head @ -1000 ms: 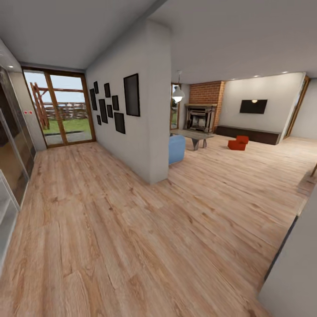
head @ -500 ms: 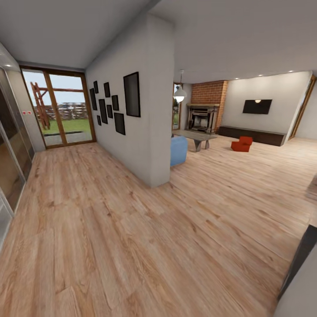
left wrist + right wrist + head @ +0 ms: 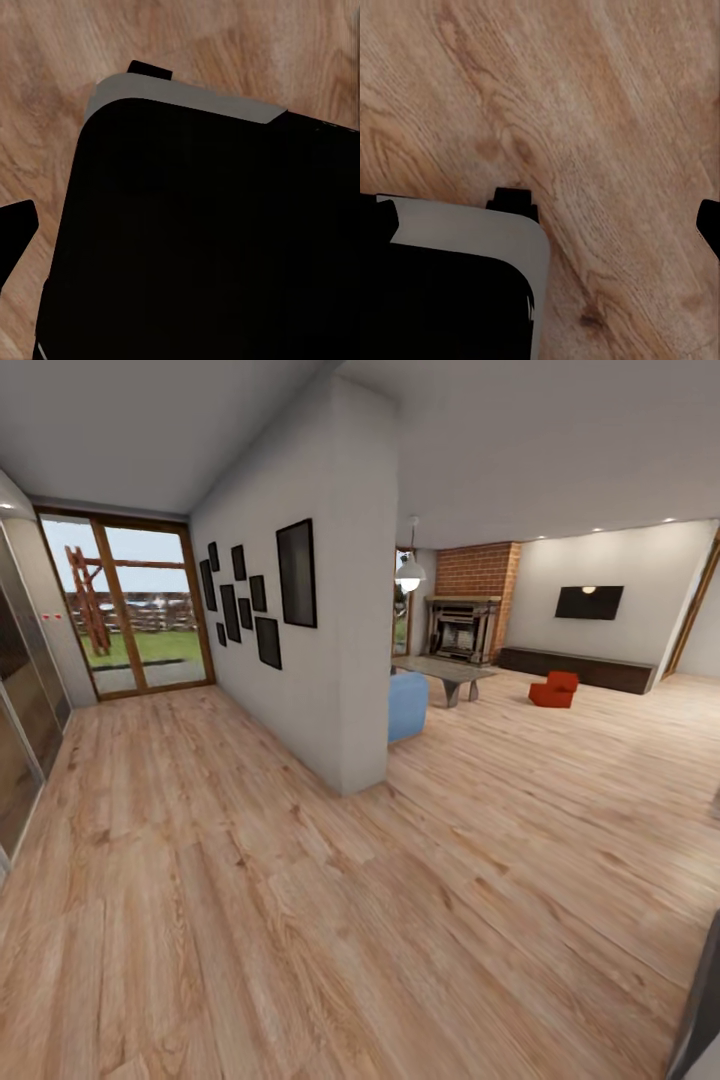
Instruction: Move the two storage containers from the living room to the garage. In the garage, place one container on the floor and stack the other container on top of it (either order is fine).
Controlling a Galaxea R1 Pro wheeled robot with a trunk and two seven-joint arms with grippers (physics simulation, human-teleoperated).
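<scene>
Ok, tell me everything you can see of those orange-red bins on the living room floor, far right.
The two orange-red storage bins sit far off on the light wood plank floor, in front of the long dark low cabinet under the black wall TV. They form one small stepped red shape, one block higher than the other, touching or overlapping; which, I cannot tell. Ribbing, open tops and contents are too small to make out. Nothing else touches them.

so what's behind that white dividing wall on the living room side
A blue sofa end pokes out past the wall, a grey low table beyond it. The rest of the sofa is hidden.
</scene>
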